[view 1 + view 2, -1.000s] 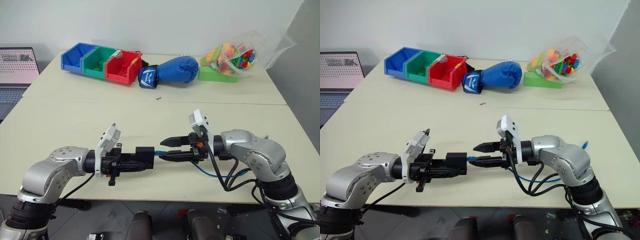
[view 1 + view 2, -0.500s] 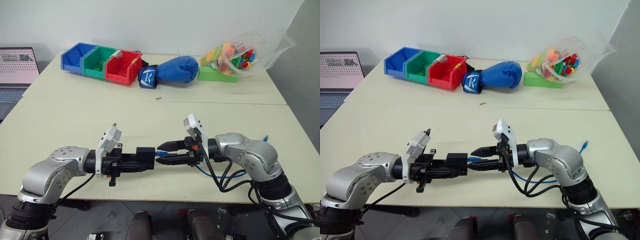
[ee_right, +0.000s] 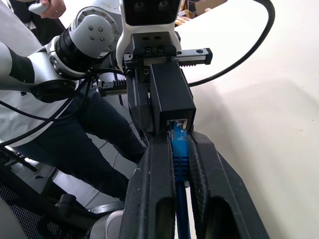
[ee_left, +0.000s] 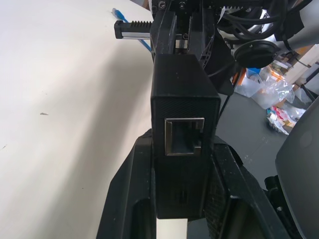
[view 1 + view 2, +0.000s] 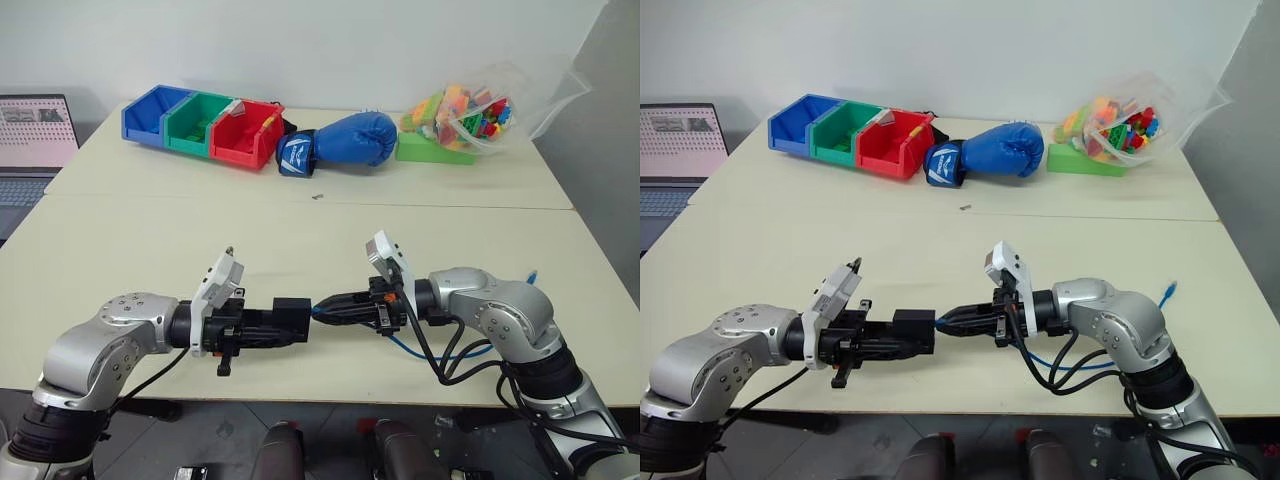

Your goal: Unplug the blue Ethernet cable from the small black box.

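Observation:
My left gripper [image 5: 287, 324] is shut on the small black box [image 5: 291, 314] and holds it above the table's near edge. An empty port on the box [image 4: 184, 136] faces the left wrist camera. The blue Ethernet cable [image 3: 179, 158] is plugged into the box's other side [image 3: 172, 92]. My right gripper [image 3: 178, 140] is shut on the cable right behind the plug, its fingertips [image 5: 325, 303] almost touching the box. The cable's slack [image 5: 1080, 362] loops under my right arm, and its free end [image 5: 1170, 290] lies on the table to the right.
Blue [image 5: 152, 112], green [image 5: 198, 122] and red [image 5: 245, 132] bins stand at the far left beside a blue boxing glove [image 5: 345, 138]. A bag of coloured bricks [image 5: 470, 112] sits on a green plate at the far right. A laptop [image 5: 35, 135] is off the table's left. A person [image 3: 47, 7] stands behind.
My right gripper, open around the cable's plug end before, has shut on it. It first slid a little towards the box. The left gripper and the box have stayed put.

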`<action>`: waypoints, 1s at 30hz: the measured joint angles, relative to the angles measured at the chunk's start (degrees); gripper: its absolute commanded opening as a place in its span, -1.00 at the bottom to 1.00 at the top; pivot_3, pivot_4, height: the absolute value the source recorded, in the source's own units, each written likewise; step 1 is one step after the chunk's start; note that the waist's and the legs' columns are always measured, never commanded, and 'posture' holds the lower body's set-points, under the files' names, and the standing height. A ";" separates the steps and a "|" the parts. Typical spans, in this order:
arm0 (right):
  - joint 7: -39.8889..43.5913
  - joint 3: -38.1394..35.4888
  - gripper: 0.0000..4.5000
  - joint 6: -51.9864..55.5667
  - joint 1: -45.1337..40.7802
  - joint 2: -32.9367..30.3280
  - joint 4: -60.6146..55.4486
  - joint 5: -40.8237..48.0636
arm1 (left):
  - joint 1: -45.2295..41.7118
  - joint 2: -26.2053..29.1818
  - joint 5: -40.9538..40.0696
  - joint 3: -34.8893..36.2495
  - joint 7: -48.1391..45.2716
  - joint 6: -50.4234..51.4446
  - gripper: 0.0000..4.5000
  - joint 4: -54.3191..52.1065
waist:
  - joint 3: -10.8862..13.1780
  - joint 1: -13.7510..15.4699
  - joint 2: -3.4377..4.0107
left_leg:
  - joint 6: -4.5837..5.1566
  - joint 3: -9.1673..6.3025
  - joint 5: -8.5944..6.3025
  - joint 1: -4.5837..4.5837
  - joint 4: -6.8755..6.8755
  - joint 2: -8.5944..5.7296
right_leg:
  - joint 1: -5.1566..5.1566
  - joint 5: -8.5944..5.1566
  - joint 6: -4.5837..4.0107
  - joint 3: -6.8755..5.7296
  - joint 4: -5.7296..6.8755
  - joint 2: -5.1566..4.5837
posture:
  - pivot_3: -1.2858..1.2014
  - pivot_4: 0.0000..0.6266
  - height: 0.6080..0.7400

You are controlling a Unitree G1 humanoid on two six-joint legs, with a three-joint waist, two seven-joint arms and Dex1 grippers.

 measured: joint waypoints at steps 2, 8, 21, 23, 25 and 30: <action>0.32 0.09 -0.96 0.45 0.00 -0.06 -0.01 0.07 | 0.43 0.01 0.04 -0.01 -0.19 -0.10 -0.65 -0.20 | 0.00 0.00 0.00 | 0.00 0.00 0.00 0.00 0.00 0.00 | 0.00 0.00 0.00 0.00 0.00 0.00 | 0.03 -0.52 1.00; 1.62 0.19 -0.96 2.14 0.03 -1.43 0.04 0.74 | 1.73 0.01 0.13 -0.05 -0.31 -0.14 -0.65 -1.09 | 0.01 0.00 0.01 | 0.00 0.00 0.00 0.00 0.00 0.00 | 0.00 0.00 0.00 0.00 -0.01 0.00 | 0.03 -0.52 1.00; -5.31 -3.49 -0.96 -9.14 -2.63 -2.52 13.29 -11.04 | 6.00 -0.02 0.37 7.48 6.08 -0.20 -0.65 2.42 | 0.08 -0.83 0.09 | 0.00 0.04 0.00 0.01 0.00 0.04 | -0.08 0.02 0.03 0.06 0.01 0.04 | 0.03 -0.52 1.00; -9.76 -2.99 -0.96 -15.02 -7.98 -0.22 20.08 -17.39 | 5.84 -0.54 1.08 7.83 7.60 -0.71 -0.65 2.52 | 0.09 -1.00 0.12 | 0.00 0.04 0.00 0.00 0.00 0.02 | -0.09 0.02 0.03 0.05 0.01 0.04 | 0.03 -0.52 1.00; -13.10 -1.84 -0.96 -20.70 -12.66 1.36 27.33 -23.46 | 5.34 -1.72 1.73 7.83 9.36 -1.51 -0.65 2.59 | 0.09 -0.96 0.11 | 0.00 0.05 0.00 -0.03 -0.02 0.01 | -0.08 0.00 0.00 0.05 -0.01 0.03 | 0.03 -0.52 1.00; -21.10 2.28 -0.96 -33.69 -23.08 9.15 55.25 -36.34 | 3.17 -3.25 3.73 6.66 11.33 -2.89 -0.65 2.55 | 0.09 -0.86 0.11 | 0.00 0.13 0.00 -0.08 -0.11 -0.03 | -0.14 0.16 -0.27 0.10 -0.02 -0.02 | 0.03 -0.52 1.00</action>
